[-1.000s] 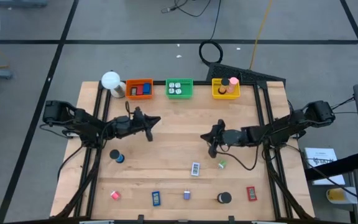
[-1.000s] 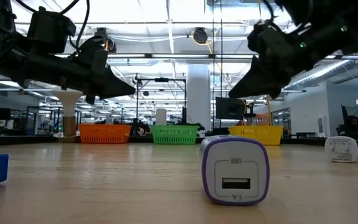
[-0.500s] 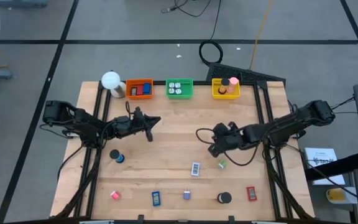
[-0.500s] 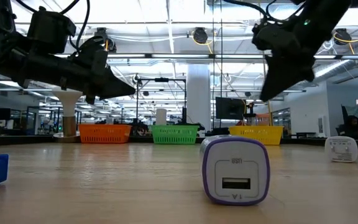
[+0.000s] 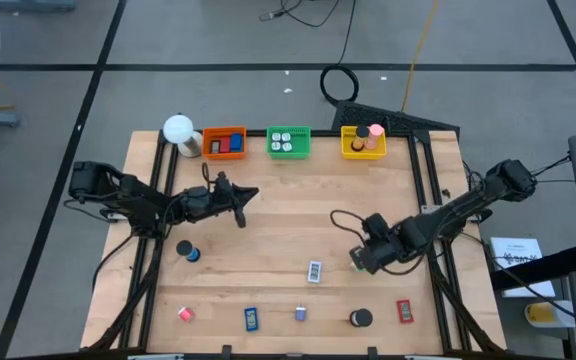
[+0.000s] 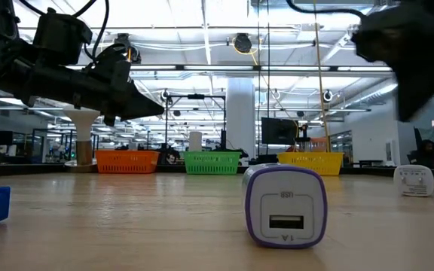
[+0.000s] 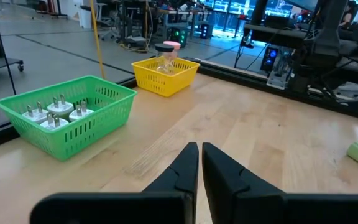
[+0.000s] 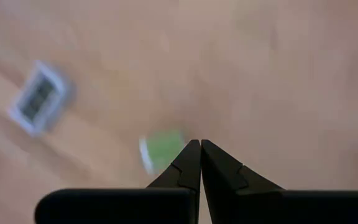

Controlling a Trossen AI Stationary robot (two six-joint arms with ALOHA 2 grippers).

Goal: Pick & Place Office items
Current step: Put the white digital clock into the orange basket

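Note:
My right gripper (image 5: 361, 258) (image 8: 199, 143) is shut, points down and hangs above a small green bit (image 5: 355, 265) (image 8: 161, 151) that lies flat on the table right of the middle. The bit shows just beside the fingertips. In the low view the gripper (image 6: 417, 68) is well above the tabletop. My left gripper (image 5: 254, 193) (image 7: 199, 147) is shut and empty, and waits in the air left of the middle. Other loose items lie toward the near edge: a white digital timer (image 5: 314, 270), a purple plug piece, a blue rectangle (image 5: 251, 318), a red rectangle (image 5: 404, 311) and a black roll (image 5: 360, 318).
An orange tray (image 5: 224, 142), a green tray (image 5: 288, 141) and a yellow tray (image 5: 363, 141) stand along the far edge, with a white ball lamp (image 5: 179, 130) to their left. A dark roll (image 5: 186, 250) and a pink piece (image 5: 184, 313) lie near left.
My right gripper has gone toward the table's near edge and a little toward the right edge. It has tipped from level to pointing down and now stands over the green bit. Nothing on the table has moved.

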